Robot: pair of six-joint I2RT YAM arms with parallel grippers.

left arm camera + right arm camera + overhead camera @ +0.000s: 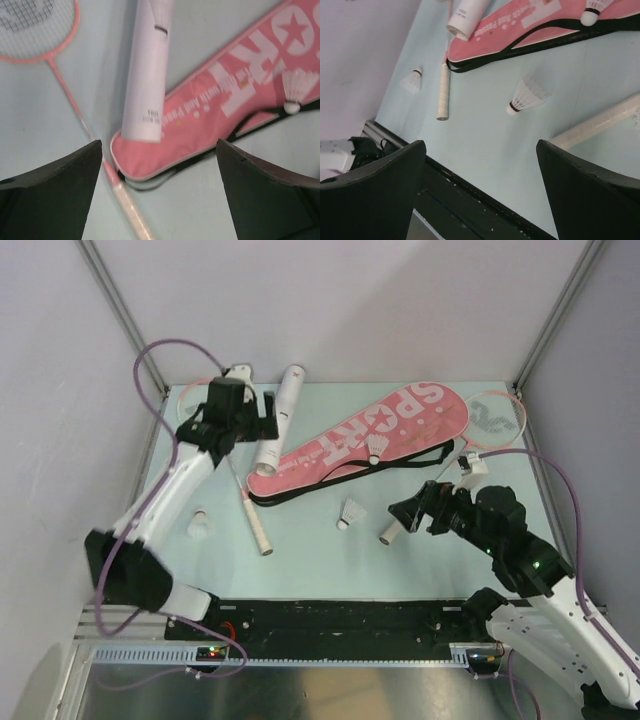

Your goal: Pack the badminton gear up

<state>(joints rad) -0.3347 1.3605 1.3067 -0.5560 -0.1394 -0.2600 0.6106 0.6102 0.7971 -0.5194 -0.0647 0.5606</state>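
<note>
Left gripper (159, 150): jaws spread wide with nothing between them, up over the far-left part of the table (320, 560).
Right gripper (481, 145): also gaping and holding nothing; the wrapped grip of the right racket (492, 420) pokes out just beside it.
SPORT bag (325, 452): pink fabric in a racket outline, with white lettering, black piping and a black strap. It lies flat on a diagonal across the middle, wide end toward the far right.
White tube (282, 412): a smooth, hard-looking cylinder with a short black mark and small print. It is lying down, its near end resting on the bag's narrow end.
Left racket (252, 515): a thin pink frame and shaft with a white taped handle. The head is at the far-left edge, partly under the left arm, and the handle points toward the near side.
Right racket: its stringed pink hoop sits in the far-right corner, close to the table edge, and its shaft is hidden beneath the right arm.
Bag shuttlecock (375, 448): a white feathered skirt and round cork, sitting on top of the bag.
Centre shuttlecock (348, 513): on its side on the table, just near of the bag.
Left shuttlecock (198, 524): alone beside the left arm.
Open room: bare pale-blue tabletop between the left racket's handle and the centre shuttlecock, running to the black rail (330, 618).
</note>
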